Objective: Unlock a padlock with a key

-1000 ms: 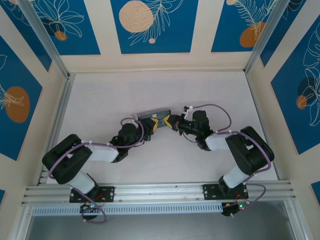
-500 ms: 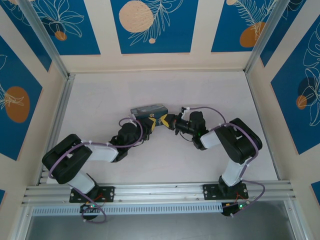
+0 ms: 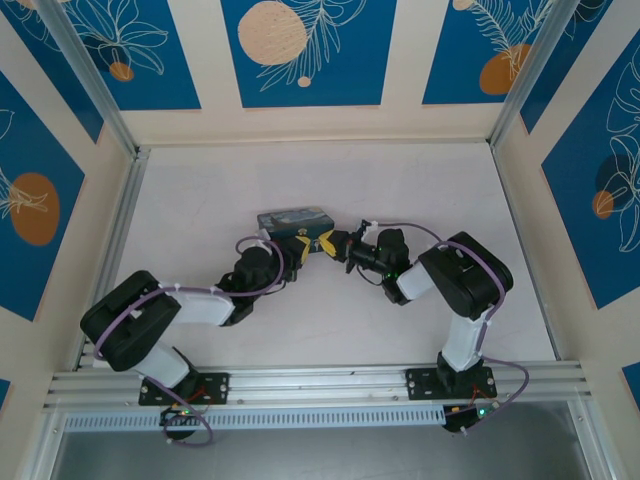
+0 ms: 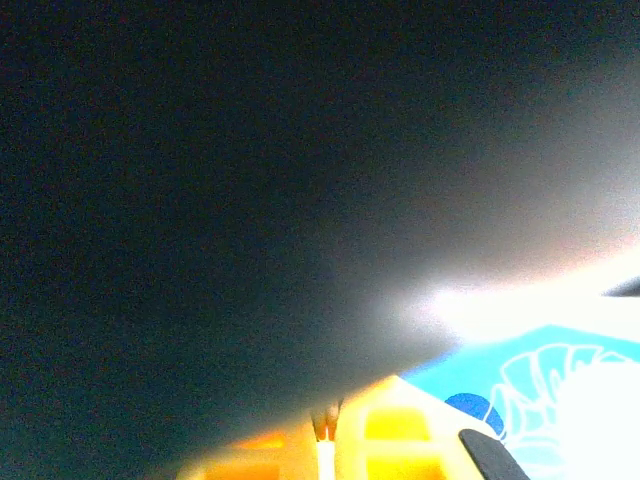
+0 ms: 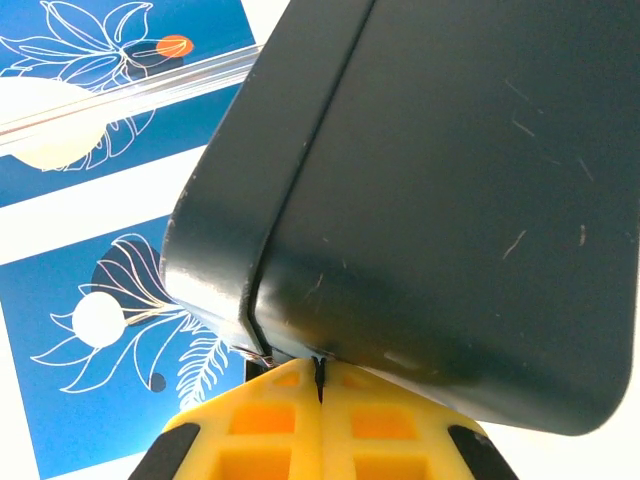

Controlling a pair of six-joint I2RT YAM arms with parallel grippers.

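The dark-blue painted tin [image 3: 293, 217] is held up above mid-table, with both grippers meeting at its near right corner. My left gripper [image 3: 303, 243] is shut, and a tiny brownish sliver, seemingly the key [image 4: 327, 423], pokes out between its yellow fingertips [image 4: 395, 430] right under the tin's blurred dark side [image 4: 200, 200]. My right gripper [image 3: 327, 241] is also shut, its fingertips [image 5: 270, 400] pressed together against the tin's dark wall [image 5: 450, 200] just below the lid seam. A thin dark line sits at their tip. The teal padlock is visible beside the yellow fingertips.
Metal rails [image 3: 320, 380] run along the near edge, and another rail [image 3: 110, 250] runs along the left side. Blue patterned wall panels [image 3: 300, 50] enclose the table. Open tabletop [image 3: 200, 180] lies to the left of, to the right of and behind the tin.
The tin went from tilted to level and shifted up and left. Both grippers followed it, and the right arm's elbow folded in toward the left.
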